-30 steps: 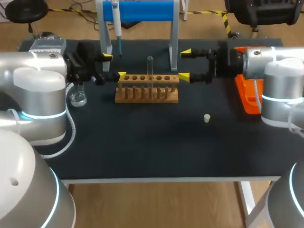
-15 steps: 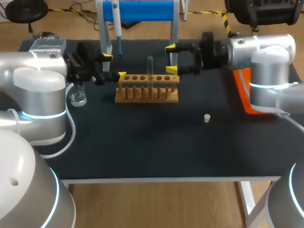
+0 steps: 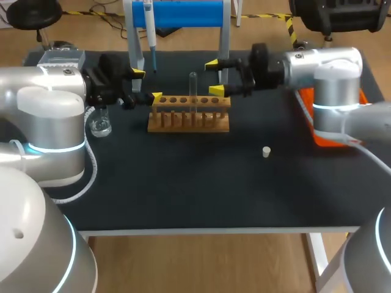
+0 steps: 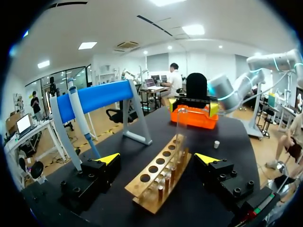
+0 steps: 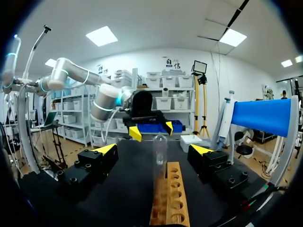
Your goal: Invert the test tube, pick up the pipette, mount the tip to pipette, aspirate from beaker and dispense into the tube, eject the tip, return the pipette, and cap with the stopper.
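A clear test tube (image 3: 193, 85) stands upright in the wooden rack (image 3: 189, 114), rounded end up. My left gripper (image 3: 146, 85) is open at the rack's left end; in its wrist view the fingers (image 4: 157, 158) straddle the rack (image 4: 158, 177), with the tube (image 4: 181, 127) ahead. My right gripper (image 3: 214, 77) is open just right of the tube; its own view has the tube (image 5: 159, 151) ahead between the open fingers (image 5: 153, 149), not touched. The pipette (image 3: 148, 24) hangs on the blue stand (image 3: 183, 13). The glass beaker (image 3: 99, 125) sits left of the rack. A white stopper (image 3: 266, 151) lies to the right front.
An orange tip box (image 3: 324, 125) sits at the table's right edge, partly hidden by my right arm. The blue stand's legs (image 3: 223, 58) rise right behind the rack. Dark table (image 3: 183, 183) stretches in front of the rack.
My right arm has swung left, bringing its open gripper from beyond the rack's right end to just beside the tube. The left arm has not moved.
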`<state>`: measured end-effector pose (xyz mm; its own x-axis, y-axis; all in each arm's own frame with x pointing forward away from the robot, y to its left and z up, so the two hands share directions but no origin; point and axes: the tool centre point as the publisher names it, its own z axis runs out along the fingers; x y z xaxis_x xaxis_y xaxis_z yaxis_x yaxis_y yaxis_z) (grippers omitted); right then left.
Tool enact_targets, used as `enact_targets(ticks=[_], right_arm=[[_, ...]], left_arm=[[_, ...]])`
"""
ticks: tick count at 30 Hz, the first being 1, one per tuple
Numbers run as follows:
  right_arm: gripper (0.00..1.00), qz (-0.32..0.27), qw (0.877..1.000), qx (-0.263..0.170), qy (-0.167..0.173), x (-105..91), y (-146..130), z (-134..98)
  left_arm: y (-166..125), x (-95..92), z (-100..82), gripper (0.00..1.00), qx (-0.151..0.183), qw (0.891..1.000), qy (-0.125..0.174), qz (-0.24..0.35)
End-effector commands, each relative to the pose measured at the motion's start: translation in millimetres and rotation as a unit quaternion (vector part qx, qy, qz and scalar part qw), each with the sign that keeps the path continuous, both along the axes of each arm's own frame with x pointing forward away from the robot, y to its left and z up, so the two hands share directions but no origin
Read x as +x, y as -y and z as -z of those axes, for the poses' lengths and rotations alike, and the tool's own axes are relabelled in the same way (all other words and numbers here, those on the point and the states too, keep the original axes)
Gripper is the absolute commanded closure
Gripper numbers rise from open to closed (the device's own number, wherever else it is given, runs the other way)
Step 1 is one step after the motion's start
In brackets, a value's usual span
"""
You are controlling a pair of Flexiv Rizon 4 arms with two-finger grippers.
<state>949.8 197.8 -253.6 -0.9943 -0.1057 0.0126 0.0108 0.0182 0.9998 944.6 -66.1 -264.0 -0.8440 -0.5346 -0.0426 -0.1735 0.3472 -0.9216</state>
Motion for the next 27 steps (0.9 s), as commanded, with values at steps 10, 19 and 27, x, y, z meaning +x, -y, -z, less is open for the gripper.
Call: enact_targets(ticks=[10,19,27], right_arm=[[0.00,-0.046,0.999,-0.002,0.001,14.8,-29.5,14.1],[0.00,-0.023,1.000,-0.006,0.010,13.7,-39.2,19.9],[0.00,0.005,1.000,0.001,0.004,14.4,-41.2,23.7]], left_arm=[[0.1,0.5,-0.6,0.00,0.001,1.000,-0.002,0.000],[0.1,0.5,-0.6,0.00,0.001,1.000,-0.002,0.000],[0.1,0.5,-0.6,0.00,0.001,1.000,-0.002,0.000]])
